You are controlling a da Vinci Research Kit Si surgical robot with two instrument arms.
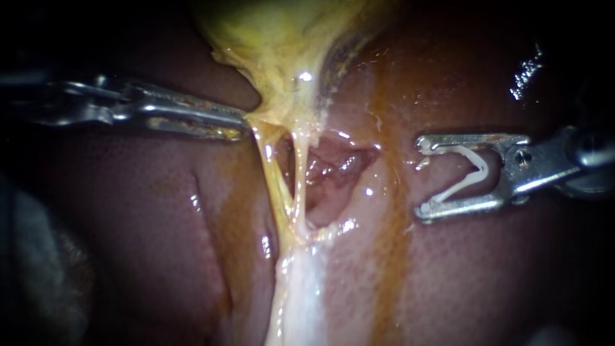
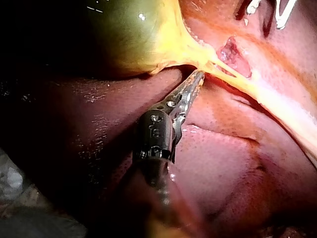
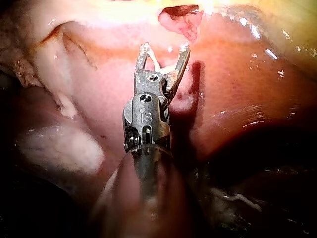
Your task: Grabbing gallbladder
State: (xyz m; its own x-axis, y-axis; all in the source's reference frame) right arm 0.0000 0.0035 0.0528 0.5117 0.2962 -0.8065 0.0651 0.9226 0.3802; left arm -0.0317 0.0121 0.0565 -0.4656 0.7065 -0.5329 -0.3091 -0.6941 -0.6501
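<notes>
Left instrument (image 1: 245, 125) pinching the gallbladder (image 1: 282, 45) at its narrow yellow end.

I am seeing its jaws pressing together on that yellow edge, with taut yellowish strands (image 1: 277, 186) stretching away just past the tips. Beyond them a raw reddish hollow (image 1: 333, 166) is showing. Well apart on its far side, my right instrument (image 1: 421, 178) is holding a white clip (image 1: 477, 170) between wide-set jaws, both touching it. Wet, glistening liver (image 1: 147, 230) is lying under both.
</notes>
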